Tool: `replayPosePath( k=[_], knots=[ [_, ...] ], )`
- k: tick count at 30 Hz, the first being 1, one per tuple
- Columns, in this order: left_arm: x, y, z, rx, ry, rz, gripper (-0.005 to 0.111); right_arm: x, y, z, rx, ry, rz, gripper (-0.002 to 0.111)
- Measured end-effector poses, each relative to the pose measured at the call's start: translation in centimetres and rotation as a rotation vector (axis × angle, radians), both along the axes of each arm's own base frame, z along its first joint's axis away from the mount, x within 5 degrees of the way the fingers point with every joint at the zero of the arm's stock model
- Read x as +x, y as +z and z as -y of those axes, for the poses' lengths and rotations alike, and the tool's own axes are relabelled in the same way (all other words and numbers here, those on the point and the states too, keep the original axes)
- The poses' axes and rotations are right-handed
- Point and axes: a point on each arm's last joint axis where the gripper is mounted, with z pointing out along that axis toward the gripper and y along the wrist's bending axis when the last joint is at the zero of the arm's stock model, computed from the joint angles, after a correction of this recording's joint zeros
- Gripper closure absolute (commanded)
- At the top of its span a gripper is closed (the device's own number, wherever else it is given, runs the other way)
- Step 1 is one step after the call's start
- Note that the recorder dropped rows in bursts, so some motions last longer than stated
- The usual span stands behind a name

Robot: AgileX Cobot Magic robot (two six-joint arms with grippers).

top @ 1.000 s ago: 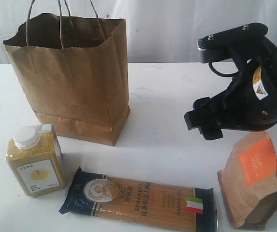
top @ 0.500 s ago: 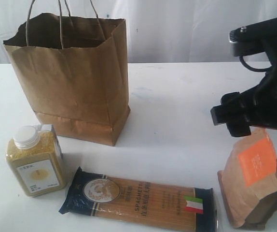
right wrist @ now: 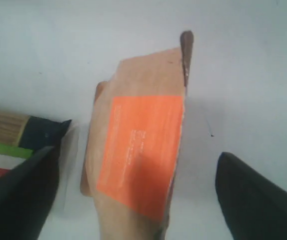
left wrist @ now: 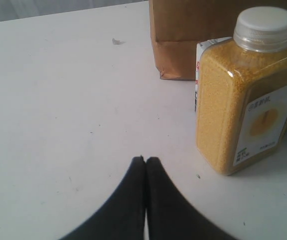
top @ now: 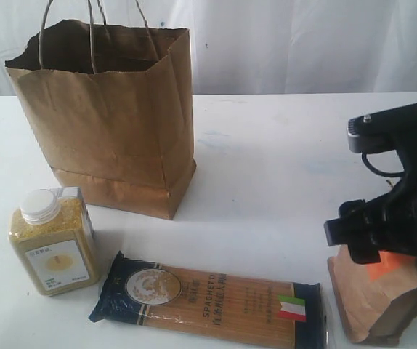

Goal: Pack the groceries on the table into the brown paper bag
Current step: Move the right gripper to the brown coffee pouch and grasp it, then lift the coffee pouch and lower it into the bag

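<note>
The brown paper bag stands open at the back left of the table. In front of it are the yellow-grain bottle and the spaghetti packet. A small carton shows partly behind the bottle. The orange-labelled pouch stands at the front right under my right arm. My right gripper is open, one finger on each side of the pouch, apart from it. My left gripper is shut and empty, near the bottle. The jar and can are out of view.
A white curtain hangs behind the table. The spaghetti packet's dark end lies close beside the pouch. The bag's corner stands just behind the bottle.
My right arm has moved right and down a little to over the pouch, now covering its upper part. Nothing else has moved.
</note>
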Motion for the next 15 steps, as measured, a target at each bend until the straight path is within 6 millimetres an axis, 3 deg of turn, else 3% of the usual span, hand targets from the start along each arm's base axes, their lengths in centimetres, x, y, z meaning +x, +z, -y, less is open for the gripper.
replayPosePath(
  k=[11, 15],
  knots=[
    [0.0, 0.0, 0.0, 0.000, 0.000, 0.000, 0.107, 0.7, -2.3, 1.4, -0.035, -0.129, -0.008, 0.029],
    [0.0, 0.0, 0.0, 0.000, 0.000, 0.000, 0.107, 1.3, -3.7, 0.6, -0.004, -0.102, -0.080, 0.029]
  ],
)
